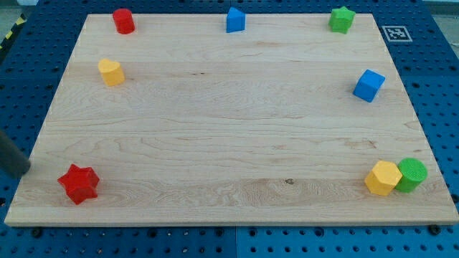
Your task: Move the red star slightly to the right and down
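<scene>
The red star (78, 183) lies near the bottom left corner of the wooden board (229, 122). My dark rod enters from the view's left edge, and my tip (24, 172) sits at the board's left edge, to the left of the red star and a little above it. There is a gap between the tip and the star.
A red cylinder (123, 21) at top left, a yellow block (110, 72) below it, a blue block (235, 20) at top middle, a green star (342, 19) at top right, a blue cube (368, 85) at right. A yellow hexagon (382, 178) touches a green cylinder (412, 175) at bottom right.
</scene>
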